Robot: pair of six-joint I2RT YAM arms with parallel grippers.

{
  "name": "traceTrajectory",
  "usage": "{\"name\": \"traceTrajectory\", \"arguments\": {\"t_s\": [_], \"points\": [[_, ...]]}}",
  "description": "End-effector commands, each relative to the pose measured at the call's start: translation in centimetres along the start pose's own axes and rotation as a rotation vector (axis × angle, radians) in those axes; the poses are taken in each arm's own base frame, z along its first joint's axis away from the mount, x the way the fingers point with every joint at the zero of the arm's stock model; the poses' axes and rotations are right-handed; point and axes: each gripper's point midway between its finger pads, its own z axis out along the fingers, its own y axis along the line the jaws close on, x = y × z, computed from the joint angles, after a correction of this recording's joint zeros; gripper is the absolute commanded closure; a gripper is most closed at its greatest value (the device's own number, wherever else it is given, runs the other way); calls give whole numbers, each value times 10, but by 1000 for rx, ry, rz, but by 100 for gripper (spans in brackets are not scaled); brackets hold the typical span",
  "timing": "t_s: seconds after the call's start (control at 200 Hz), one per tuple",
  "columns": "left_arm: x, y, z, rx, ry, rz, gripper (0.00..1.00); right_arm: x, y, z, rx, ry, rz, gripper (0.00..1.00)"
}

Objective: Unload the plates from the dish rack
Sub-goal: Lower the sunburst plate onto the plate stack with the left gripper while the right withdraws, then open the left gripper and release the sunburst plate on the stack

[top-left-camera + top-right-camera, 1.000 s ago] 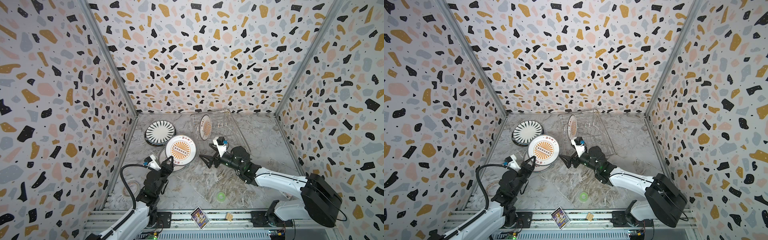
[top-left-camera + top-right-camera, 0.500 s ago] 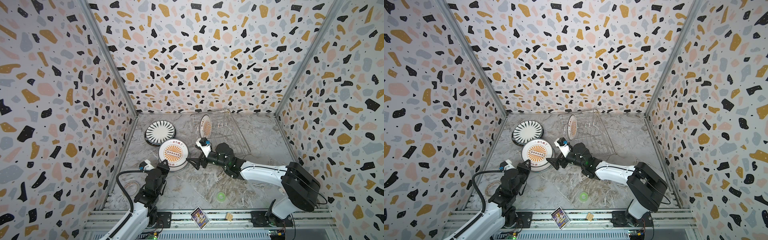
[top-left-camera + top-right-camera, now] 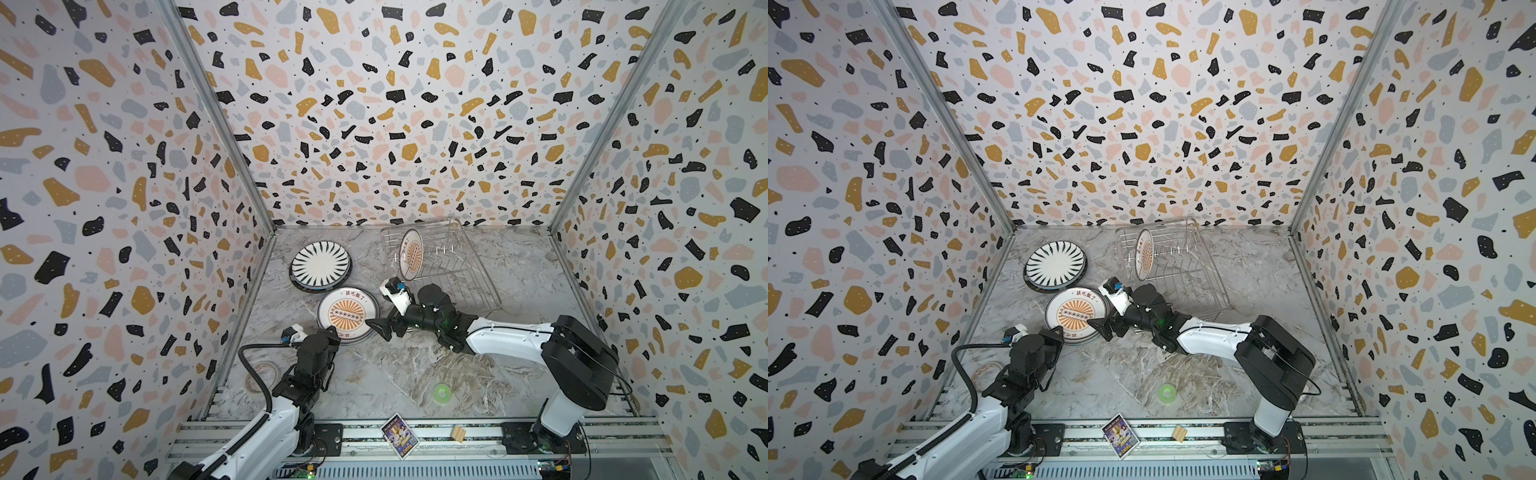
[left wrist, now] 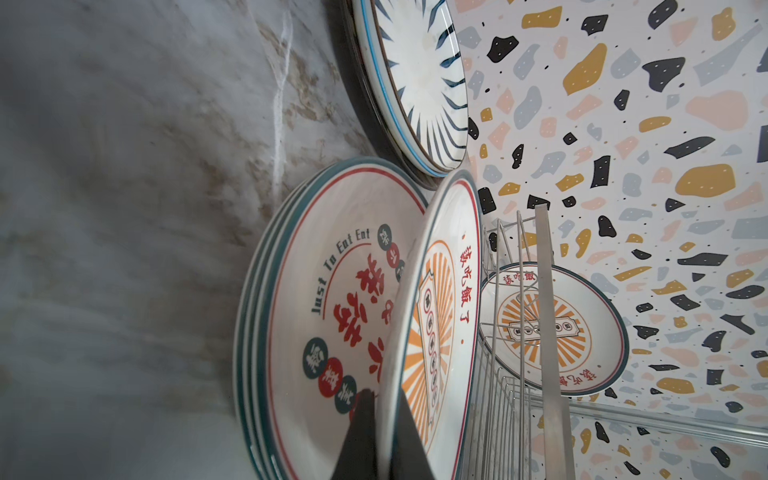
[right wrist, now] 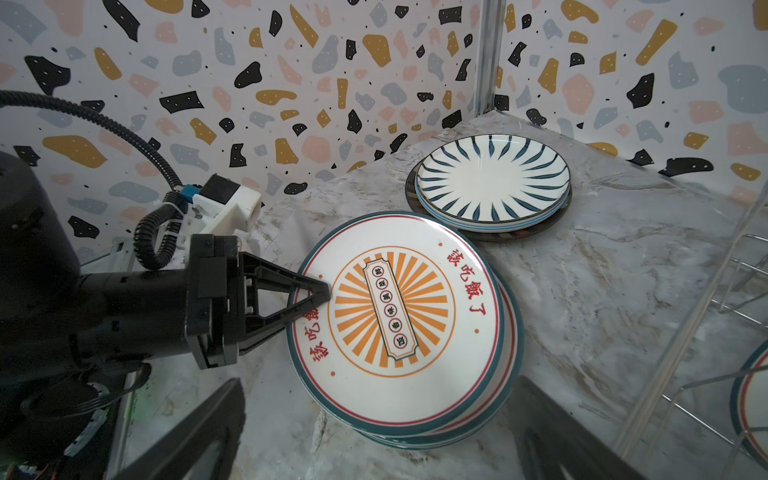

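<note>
Lowered since a second ago, the sunburst plate [image 3: 348, 312] is held tilted on the stack [image 4: 340, 291] beside the dish rack [image 3: 469, 274], rim clamped by the left gripper [image 5: 320, 297]; the right gripper [image 3: 379, 329] is spread wide.

Within 1 second our left gripper [image 3: 331, 331] has drawn the sunburst plate [image 3: 348, 311] left and toward the front, over the plate stack [image 4: 299, 291]; our right gripper [image 3: 382, 327] has swung left, close beside that plate's rim.

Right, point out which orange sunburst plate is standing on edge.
The racked sunburst plate, upright in the dish rack. The other sunburst plate lies on the stack, rim pinched by the left hand.
</note>
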Motion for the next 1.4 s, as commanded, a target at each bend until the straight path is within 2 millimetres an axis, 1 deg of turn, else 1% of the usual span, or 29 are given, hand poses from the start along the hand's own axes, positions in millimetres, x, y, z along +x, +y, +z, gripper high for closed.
{"name": "traceTrajectory", "arguments": {"t_s": [0.0, 0.22, 0.375, 0.456, 0.546, 0.651, 0.676, 0.741, 0.791, 0.916, 1.026, 1.136, 1.322, 1.392], "points": [[-8, -29, 0, 89, -20, -45, 100, -15, 1, 2, 8, -20, -20, 1], [-7, -22, 2, 67, -25, -56, 100, -11, -1, 4, 21, -11, -19, 1], [-8, -18, 2, 61, -34, -60, 88, -8, -3, 6, 24, -3, -17, 1], [-8, -17, 3, 58, -33, -56, 88, -7, -3, 7, 25, 0, -16, 1], [-9, -17, 2, 62, -39, -54, 84, -6, -4, 7, 30, 2, -14, 1], [-10, -14, 2, 52, -48, -50, 82, -5, -4, 6, 32, 4, -13, 1], [-11, -14, 2, 50, -49, -47, 80, -5, -5, 6, 35, 4, -13, 1], [-13, -13, 2, 43, -61, -34, 68, -5, -5, 6, 38, 4, -13, 1], [-16, -12, 2, 34, -78, -23, 61, -4, -5, 6, 40, 4, -12, 1], [-22, -9, 2, 11, -115, 1, 52, -4, -6, 5, 42, 4, -10, 1], [-25, -5, 5, -14, -140, 20, 51, -4, -6, 5, 42, 4, -10, 1], [-23, -6, 9, -27, -124, 46, 58, -2, -6, 5, 46, 6, -9, 1], [-25, -5, 12, -48, -142, 66, 60, -1, -8, 5, 55, 7, -11, 1], [-28, -1, 12, -64, -160, 68, 62, -1, -8, 5, 54, 9, -10, 1]]}}
